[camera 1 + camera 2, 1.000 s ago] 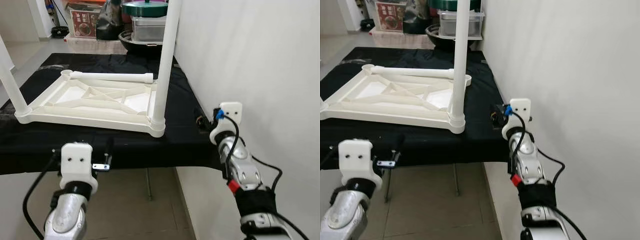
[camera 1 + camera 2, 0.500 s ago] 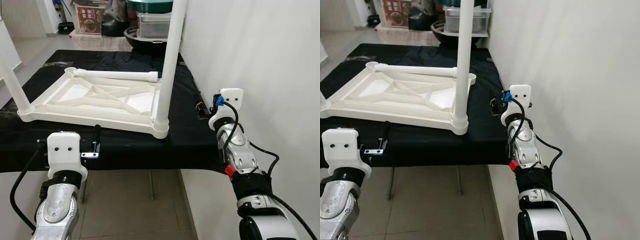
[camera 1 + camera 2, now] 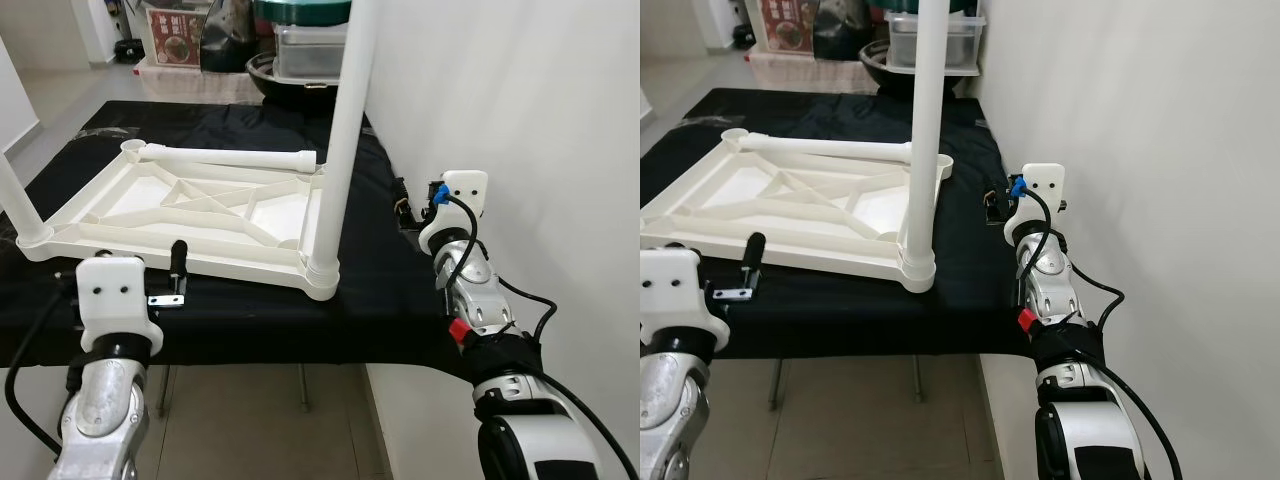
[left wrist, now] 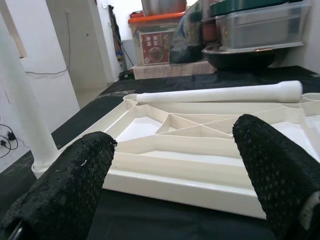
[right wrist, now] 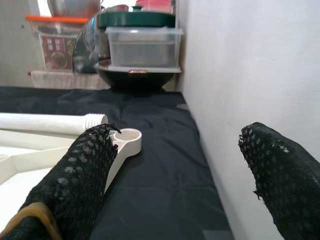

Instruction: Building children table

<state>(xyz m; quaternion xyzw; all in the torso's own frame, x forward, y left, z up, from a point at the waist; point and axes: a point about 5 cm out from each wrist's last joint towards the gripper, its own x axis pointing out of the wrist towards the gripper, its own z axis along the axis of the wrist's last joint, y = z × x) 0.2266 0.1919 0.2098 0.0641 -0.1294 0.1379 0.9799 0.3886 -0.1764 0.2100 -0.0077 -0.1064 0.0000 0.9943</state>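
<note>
- white plastic tabletop (image 3: 190,215) lies upside down on the black-draped counter (image 3: 250,310), ribbed underside facing up.
- one leg (image 3: 340,140) stands upright in the near corner socket on the wall side; another upright leg (image 3: 15,200) sits in the near corner on the robot's left.
- a loose leg (image 3: 225,157) lies flat along the tabletop's far edge, next to an empty corner socket (image 5: 127,135). judgement: it goes in next.
- left tool (image 4: 170,170) is released, fingers spread, holding nothing, low at the near counter edge just in front of the tabletop rim.
- right tool (image 5: 175,165) is also released and empty, over the counter strip between the tabletop and the wall (image 3: 500,100).
- risk: the standing leg by the wall is between the right arm and the loose leg; a reach across could knock it out of its socket or tip it.
- risk: the wall is very close to the right arm, so a wide swing could scrape it.
- risk: the cloth may slide under the tabletop if a leg gets pushed in at an angle.
- writing: a red box (image 3: 172,32) on a cloth-covered stand beyond has print, too small to read. no other legible labels.
</note>
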